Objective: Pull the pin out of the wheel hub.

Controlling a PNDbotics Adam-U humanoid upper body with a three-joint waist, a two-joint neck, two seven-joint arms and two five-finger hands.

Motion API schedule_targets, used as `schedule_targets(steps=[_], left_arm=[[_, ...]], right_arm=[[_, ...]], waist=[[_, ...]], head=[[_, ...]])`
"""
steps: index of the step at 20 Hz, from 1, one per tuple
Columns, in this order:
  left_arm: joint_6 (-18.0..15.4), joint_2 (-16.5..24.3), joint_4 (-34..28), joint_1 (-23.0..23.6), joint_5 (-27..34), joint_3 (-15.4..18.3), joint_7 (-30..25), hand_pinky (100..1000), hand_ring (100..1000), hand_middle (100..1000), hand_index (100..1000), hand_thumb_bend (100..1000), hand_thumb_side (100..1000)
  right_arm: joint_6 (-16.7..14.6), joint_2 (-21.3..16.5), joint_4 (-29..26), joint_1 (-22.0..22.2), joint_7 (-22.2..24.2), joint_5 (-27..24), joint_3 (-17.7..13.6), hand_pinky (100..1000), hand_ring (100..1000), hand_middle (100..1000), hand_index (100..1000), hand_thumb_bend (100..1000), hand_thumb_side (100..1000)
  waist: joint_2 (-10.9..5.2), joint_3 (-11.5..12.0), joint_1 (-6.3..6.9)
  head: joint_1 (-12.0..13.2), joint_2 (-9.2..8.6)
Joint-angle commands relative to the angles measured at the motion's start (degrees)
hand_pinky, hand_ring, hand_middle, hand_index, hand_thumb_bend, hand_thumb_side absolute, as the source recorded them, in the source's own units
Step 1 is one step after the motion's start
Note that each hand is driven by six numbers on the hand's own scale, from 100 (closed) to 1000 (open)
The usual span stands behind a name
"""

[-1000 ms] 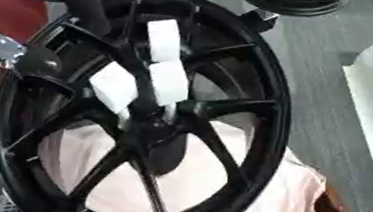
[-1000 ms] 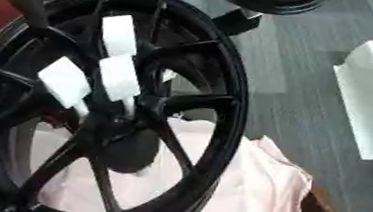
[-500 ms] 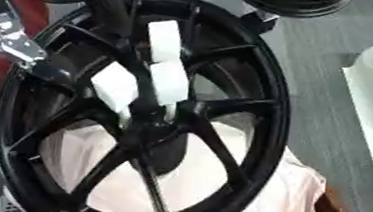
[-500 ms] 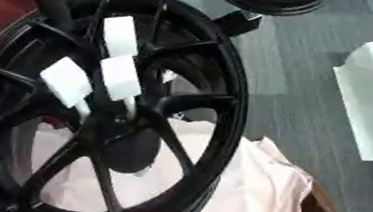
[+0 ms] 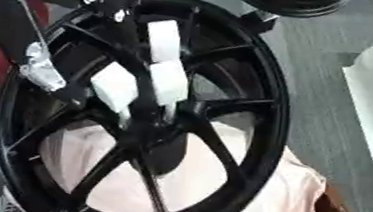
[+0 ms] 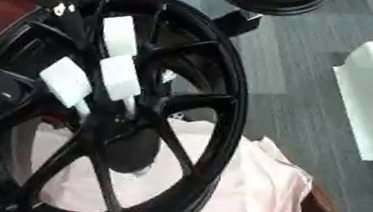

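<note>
Nearest me, a pale pink cloth point(image 5: 241, 200) lies under the large black spoked wheel point(image 5: 248, 135), which leans across the grey floor point(image 6: 292, 64). At its hub point(image 5: 148, 124) stand white block-shaped pieces point(image 5: 168, 78); I take one for the pin but cannot tell which. My left hand point(image 5: 40, 68) shows silver at the wheel's left rim; whether its fingers are curled I cannot tell. My right hand is out of sight. I should grasp low by the hub and draw straight along the axis.

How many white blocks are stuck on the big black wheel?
3. One block sits highest, on an upper spoke; one just below it near the hub; one to its left. Spokes may hide others.
</note>
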Motion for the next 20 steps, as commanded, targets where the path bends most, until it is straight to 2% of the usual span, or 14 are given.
schedule_targets(steps=[1,6,14,20], left_arm=[[-0.53,0.70,0.20,-1.05,-1.61,0.13,0.01,838,834,739,844,617,416],[-1.53,1.23,-1.18,-0.32,-3.06,0.84,0.01,834,832,755,844,608,389],[-2.27,2.53,-3.10,0.99,-5.64,1.92,0.01,843,830,772,842,627,327],[-2.16,3.74,-6.17,2.10,-6.51,5.35,0.01,840,819,760,841,625,319]], right_arm=[[-0.51,-1.09,-0.56,-0.95,-0.34,-0.47,-0.79,888,738,656,757,100,737],[-1.65,-1.53,-0.97,-1.73,-2.61,-0.31,-2.84,886,738,656,756,100,723],[-2.24,-1.47,-1.05,-0.88,-4.77,0.22,-4.14,885,735,651,752,100,721],[-2.15,-0.88,-0.69,-0.62,-5.00,0.07,-4.02,886,734,650,751,100,723]], waist=[[-1.43,-0.09,-0.16],[-1.40,-0.38,-0.10],[-1.35,-0.76,-0.10],[-1.27,-0.83,-0.03]], head=[[-0.34,-0.21],[-0.51,-0.37],[-0.41,-0.71],[-0.51,-1.21]])
